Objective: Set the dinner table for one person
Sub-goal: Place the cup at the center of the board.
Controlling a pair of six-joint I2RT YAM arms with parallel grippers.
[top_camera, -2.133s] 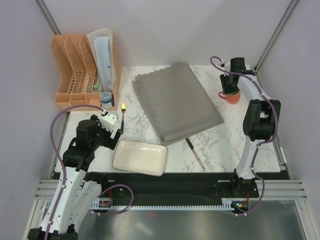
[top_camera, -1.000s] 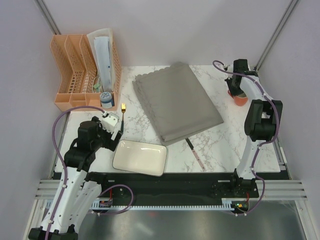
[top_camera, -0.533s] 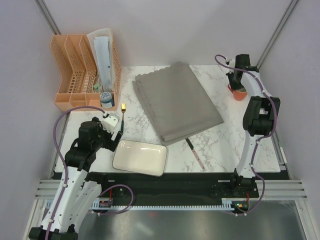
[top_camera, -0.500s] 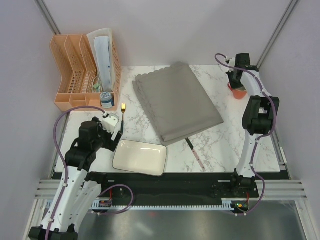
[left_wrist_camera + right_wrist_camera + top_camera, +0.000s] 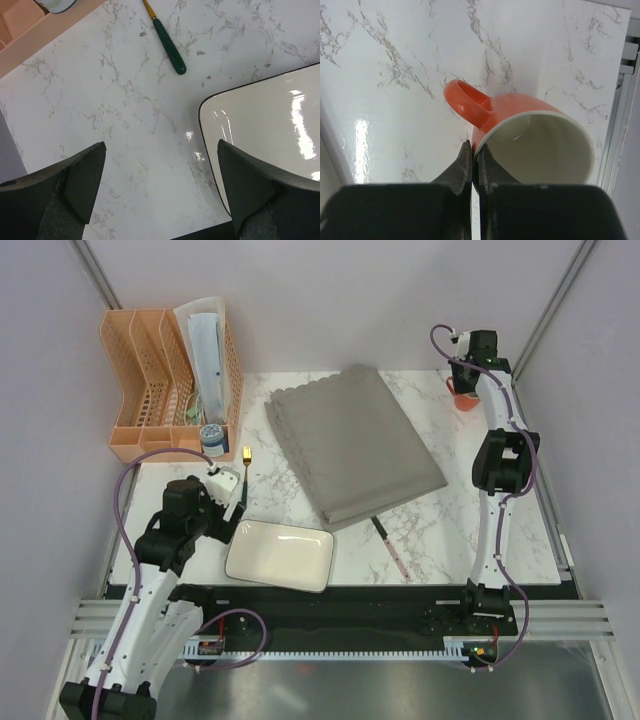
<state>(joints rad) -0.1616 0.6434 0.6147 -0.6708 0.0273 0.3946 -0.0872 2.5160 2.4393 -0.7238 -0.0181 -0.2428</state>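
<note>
My right gripper (image 5: 474, 147) is shut on the rim of an orange mug (image 5: 520, 125), one finger inside the white interior and one outside below the handle. Seen from above, the mug (image 5: 461, 400) hangs tilted over the far right corner of the dinner table (image 5: 440, 510). My left gripper (image 5: 160, 150) stands open over bare marble, with nothing between its fingers. The white rectangular plate (image 5: 270, 130) lies just right of it, at the table's near left (image 5: 279, 554). A green-handled gold fork (image 5: 244, 475) lies beyond the left gripper (image 5: 228, 502).
A folded grey scallop-edged placemat (image 5: 352, 440) covers the middle back. A pink-handled utensil (image 5: 392, 548) lies near its front corner. A peach file organizer (image 5: 165, 380) with papers stands at the back left, a small blue-white cup (image 5: 213, 438) inside its front right corner.
My right gripper has closed on the mug's rim and carried it toward the far right corner. The left arm has barely moved.
</note>
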